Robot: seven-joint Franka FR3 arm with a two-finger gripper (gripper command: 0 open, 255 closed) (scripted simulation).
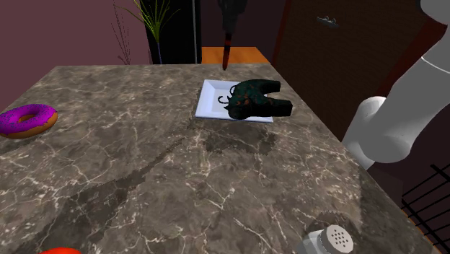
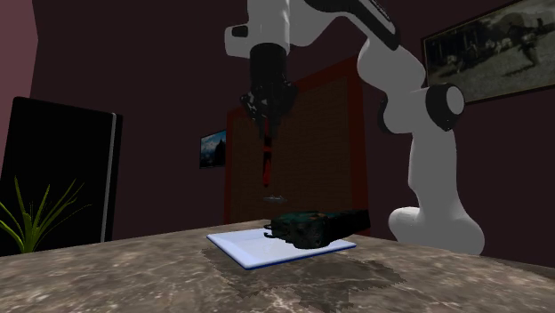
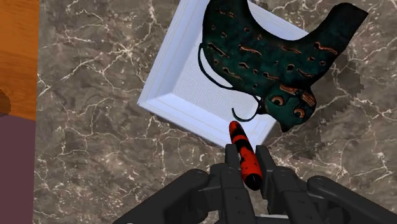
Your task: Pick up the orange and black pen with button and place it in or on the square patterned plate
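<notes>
My black gripper [image 3: 247, 159] is shut on the orange and black pen [image 3: 244, 151], which hangs tip down between the fingers. In the second exterior view the gripper [image 2: 267, 126] holds the pen [image 2: 266, 164] well above the white square plate [image 2: 238, 245]. From the shoulder view the pen [image 1: 226, 52] hangs under the gripper [image 1: 229, 27], over the plate's [image 1: 211, 99] far edge. A dark teal controller-shaped object [image 3: 267, 57] with orange marks lies across much of the plate [image 3: 184, 83] and overhangs one side.
A pink-frosted donut [image 1: 27, 119] lies at the marble table's left in the shoulder view. A shaker [image 1: 328, 240] and a red object [image 1: 59, 250] sit at the near edge. A plant [image 1: 155, 22] and an orange surface [image 1: 241, 55] are beyond the table.
</notes>
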